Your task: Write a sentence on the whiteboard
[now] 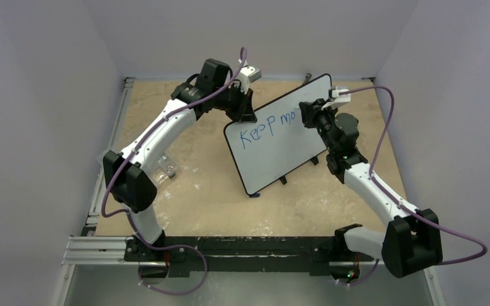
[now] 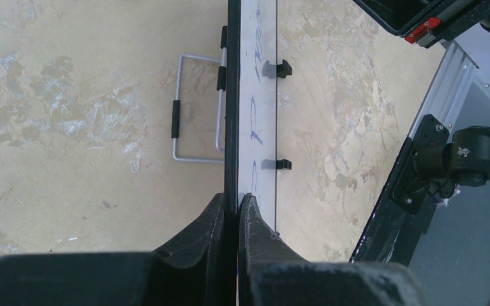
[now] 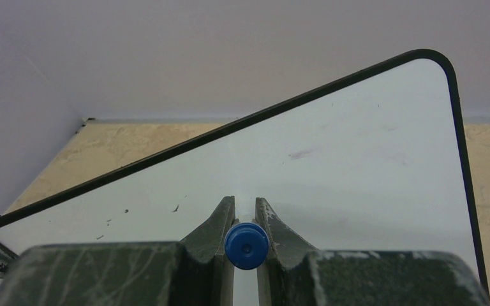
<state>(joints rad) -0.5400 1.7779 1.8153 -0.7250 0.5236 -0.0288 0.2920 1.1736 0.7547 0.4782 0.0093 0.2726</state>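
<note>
Seen from above, a whiteboard [image 1: 279,159] stands near the middle of a tan, scuffed table [image 1: 191,191]. It leans back on small black feet [image 1: 283,180] and is turned at an angle, with its right end farther toward the back wall. The unfinished sentence [image 1: 271,131] runs along the upper part of the white face in blue handwriting. The letters that show read "Keep mo", ending where the right arm's hand covers the board. The left gripper [image 1: 245,113] sits at the board's upper left edge. In the left wrist view its two dark fingers [image 2: 204,233] are pressed together on the thin black rim, pinching the edge of the board between them. From there the board appears edge-on, running straight away from the fingers. A bent wire stand [image 2: 194,108] lies behind it on one side, and two black clip-like feet and a few blue strokes show on the face side. The right gripper [image 1: 306,116] is in front of the board's face, just right of the written letters. In the right wrist view its fingers are closed around a blue marker [image 3: 247,245], whose round end cap faces the camera from between them. The marker's tip is hidden, so whether it touches the board cannot be told. Beyond the fingers the glossy white surface fills much of that view, with a few faint smudges, the black rim and a rounded upper right corner.
</note>
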